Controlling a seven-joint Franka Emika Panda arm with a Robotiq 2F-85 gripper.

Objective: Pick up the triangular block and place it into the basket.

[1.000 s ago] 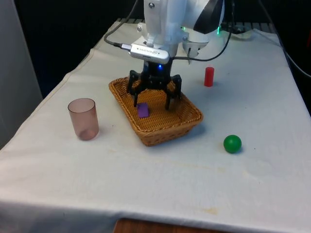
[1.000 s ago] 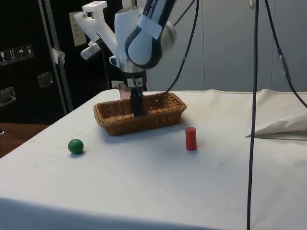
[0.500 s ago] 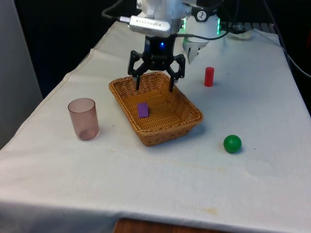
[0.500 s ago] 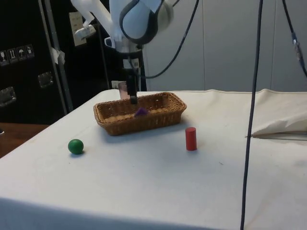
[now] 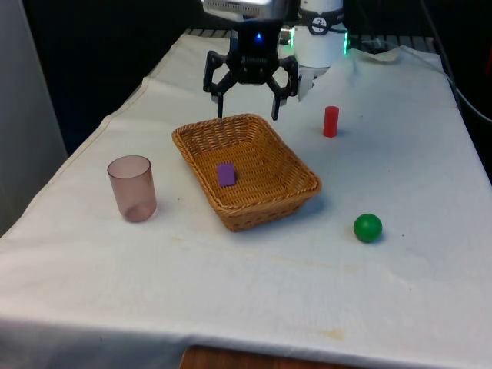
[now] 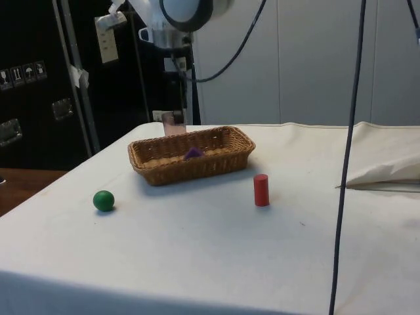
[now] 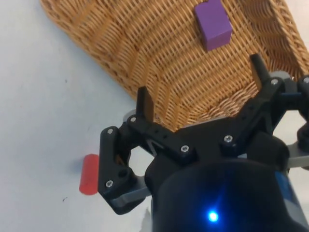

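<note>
While the pincer (image 5: pixel 247 114) hangs wide and empty, the triangular block (image 5: pixel 225 174) lies in the basket (image 5: pixel 231 214)

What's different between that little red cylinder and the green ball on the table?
The red cylinder stands upright with a flat top; the green ball is round all over. In the front view the cylinder stands farther back, beyond the wicker basket, the ball nearer. Both rest on the white cloth, outside the basket.
</note>
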